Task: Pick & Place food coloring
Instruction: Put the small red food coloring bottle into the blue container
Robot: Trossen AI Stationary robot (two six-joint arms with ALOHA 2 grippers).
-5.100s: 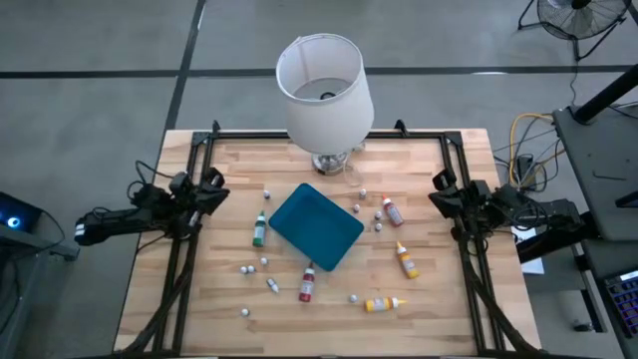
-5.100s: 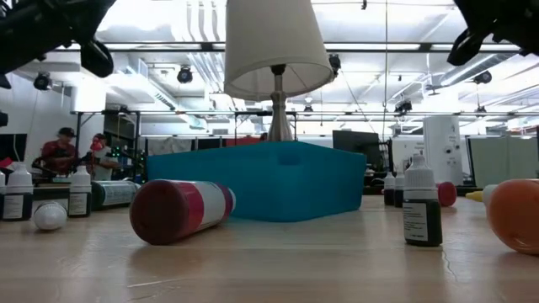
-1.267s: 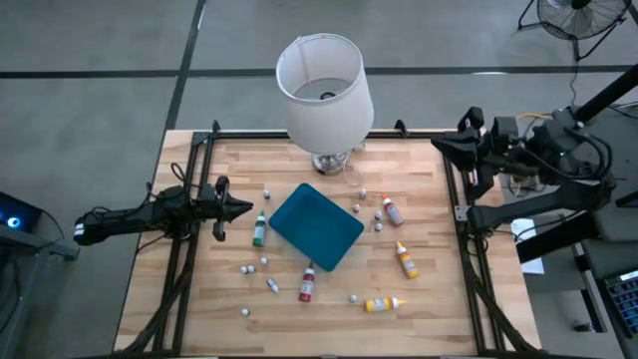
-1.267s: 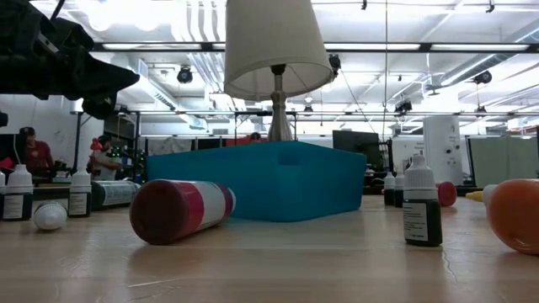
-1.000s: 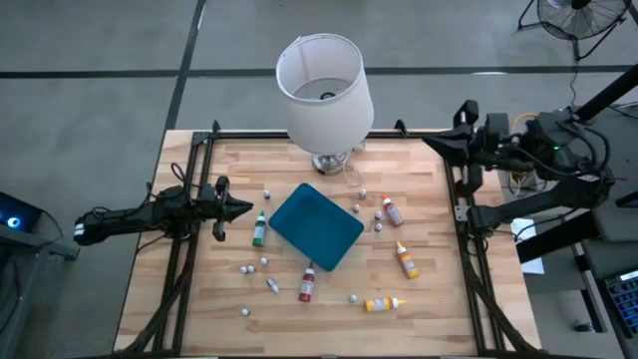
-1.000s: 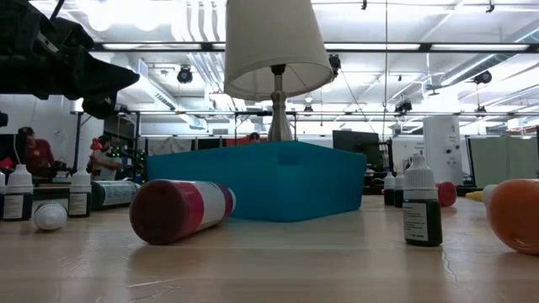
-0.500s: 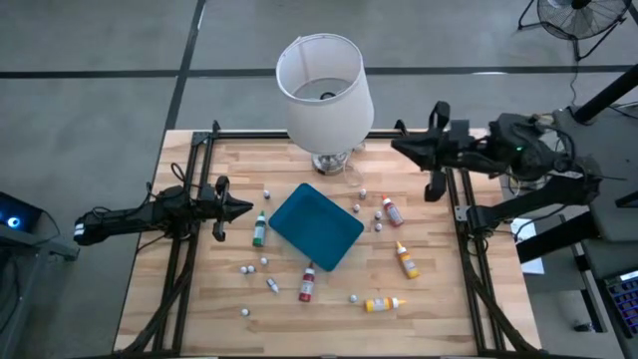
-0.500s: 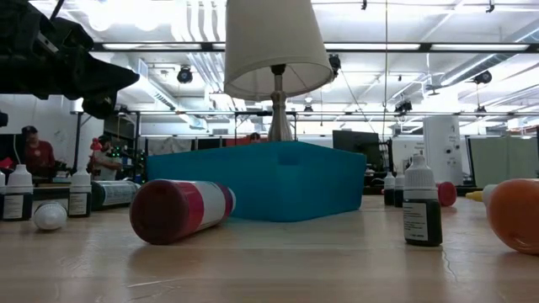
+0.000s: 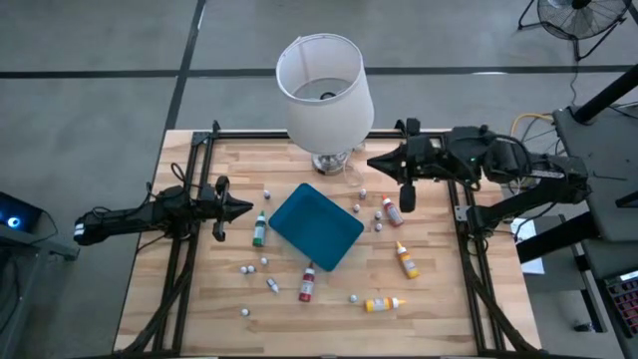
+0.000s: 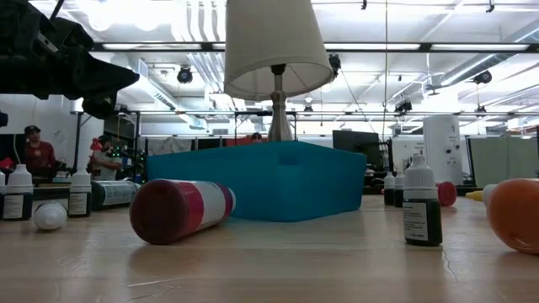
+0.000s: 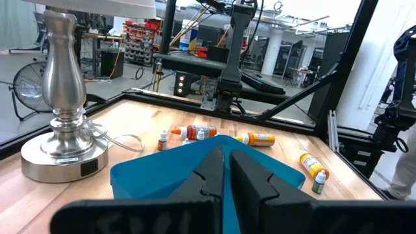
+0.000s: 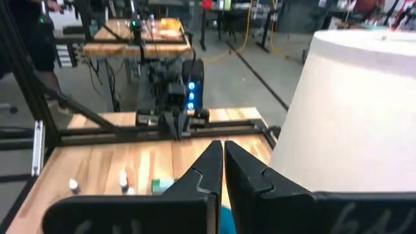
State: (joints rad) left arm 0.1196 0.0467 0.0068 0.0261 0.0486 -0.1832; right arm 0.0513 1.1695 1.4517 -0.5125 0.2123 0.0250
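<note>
The food coloring bottles lie scattered on the wooden table around a teal tray [image 9: 315,225]: a green one [image 9: 259,228], a red one [image 9: 307,283], another red one [image 9: 394,209], an orange one [image 9: 406,259] and a yellow-orange one [image 9: 382,303]. My left gripper [image 9: 249,208] hovers shut and level just left of the green bottle, pointing at the tray [image 11: 188,172]. My right gripper [image 9: 371,164] hangs shut in the air to the right of the lamp's base [image 9: 329,162], above the far right part of the table. Neither holds anything.
A lamp with a wide white shade [image 9: 324,88] stands at the table's far middle, close beside my right gripper [image 12: 221,156]. Several tiny pale-capped bottles [image 9: 264,262] are strewn about. Black frame rails [image 9: 454,199] run along the table's sides. People show in the room behind [image 10: 34,156].
My right gripper has swung in from beyond the table's right edge toward the lamp, rising and tipping slightly downward, still shut. Nothing on the table has moved.
</note>
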